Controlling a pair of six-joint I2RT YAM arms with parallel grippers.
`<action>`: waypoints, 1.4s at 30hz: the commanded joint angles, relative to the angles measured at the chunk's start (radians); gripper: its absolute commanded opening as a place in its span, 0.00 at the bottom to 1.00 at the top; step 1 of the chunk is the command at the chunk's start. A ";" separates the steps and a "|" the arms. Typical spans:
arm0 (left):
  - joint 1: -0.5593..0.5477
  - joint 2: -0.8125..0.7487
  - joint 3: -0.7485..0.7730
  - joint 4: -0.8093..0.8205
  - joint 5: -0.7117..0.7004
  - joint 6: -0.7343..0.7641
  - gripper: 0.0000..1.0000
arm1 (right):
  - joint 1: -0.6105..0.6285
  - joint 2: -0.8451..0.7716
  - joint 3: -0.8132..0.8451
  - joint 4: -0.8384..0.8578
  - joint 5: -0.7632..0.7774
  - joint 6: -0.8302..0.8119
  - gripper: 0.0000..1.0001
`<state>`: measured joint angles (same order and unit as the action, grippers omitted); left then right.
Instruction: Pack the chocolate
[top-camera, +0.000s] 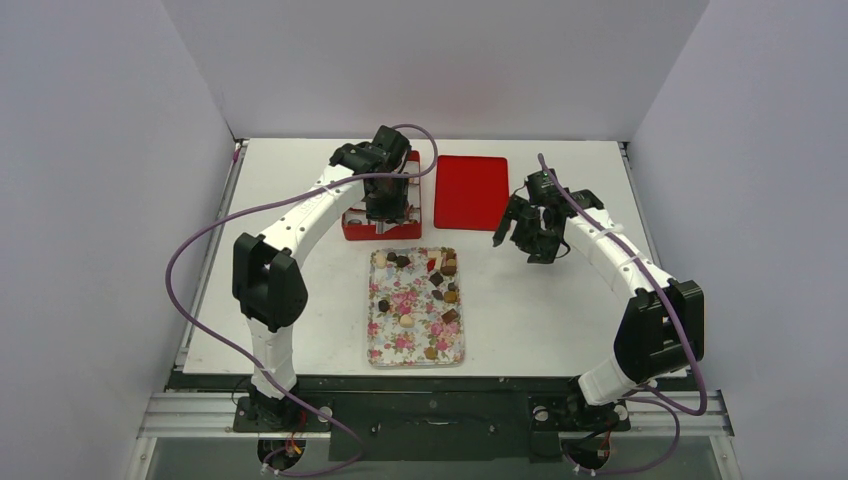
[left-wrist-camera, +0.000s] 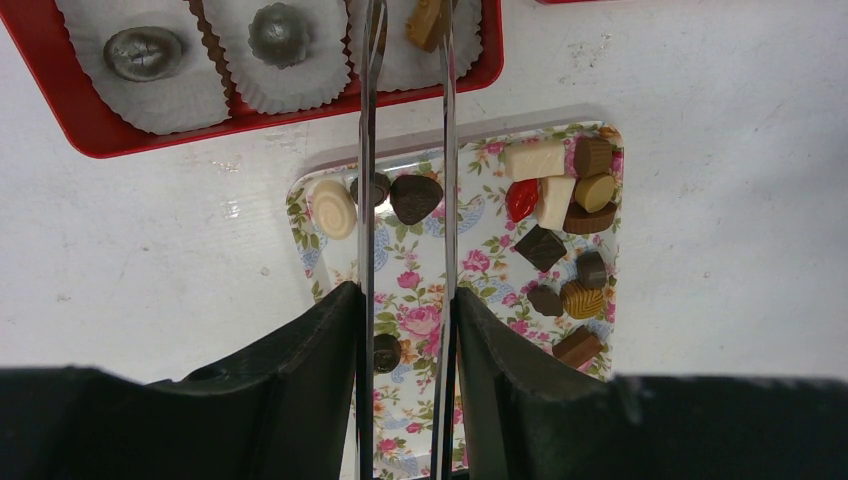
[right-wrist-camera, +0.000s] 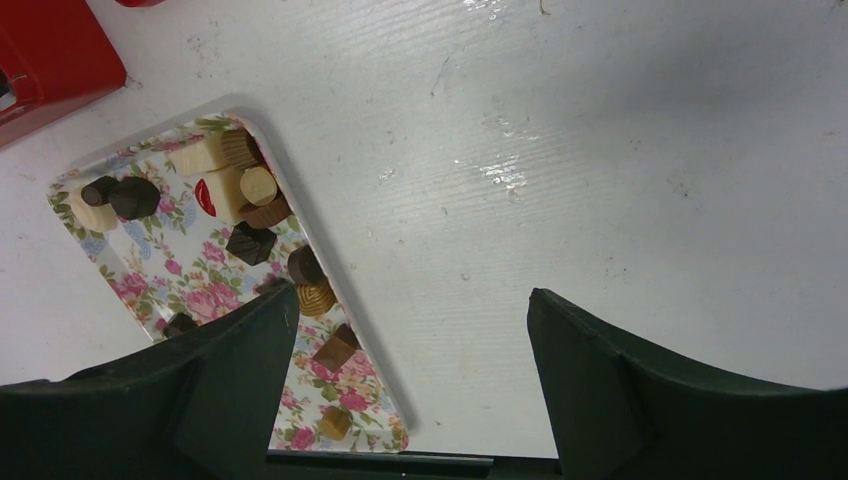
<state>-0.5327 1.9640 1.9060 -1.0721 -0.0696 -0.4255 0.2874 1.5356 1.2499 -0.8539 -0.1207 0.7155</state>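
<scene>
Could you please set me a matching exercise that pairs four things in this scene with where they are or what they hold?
1 floral tray
2 red box
3 red lid
4 right gripper

A holds white paper cups
B open, over bare table
C carries loose chocolate
D lies flat, right of the box

Pairs: 1-C, 2-A, 3-D, 4-B.

The white counter (top-camera: 560, 300) carries three things. A red box (top-camera: 352, 228) lies directly under the left gripper (top-camera: 388, 222), and a flowered tray (top-camera: 385, 345) sits just beside that box, toward the arm bases. A flat red lid (top-camera: 471, 192) lies beside the box, between the left gripper and the right gripper (top-camera: 525, 238).
</scene>
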 joint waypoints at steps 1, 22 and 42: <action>0.007 -0.040 0.051 0.027 -0.001 0.002 0.35 | -0.005 -0.001 0.044 0.001 0.000 -0.010 0.80; 0.107 -0.163 0.255 -0.076 -0.203 -0.057 0.36 | -0.004 0.000 0.102 -0.027 -0.006 -0.025 0.80; 0.501 -0.430 -0.521 0.246 -0.085 -0.135 0.36 | 0.024 -0.026 0.129 -0.043 0.000 -0.040 0.80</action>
<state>-0.0559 1.5631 1.4239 -0.9592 -0.2058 -0.5655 0.2962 1.5352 1.3308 -0.8989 -0.1287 0.6876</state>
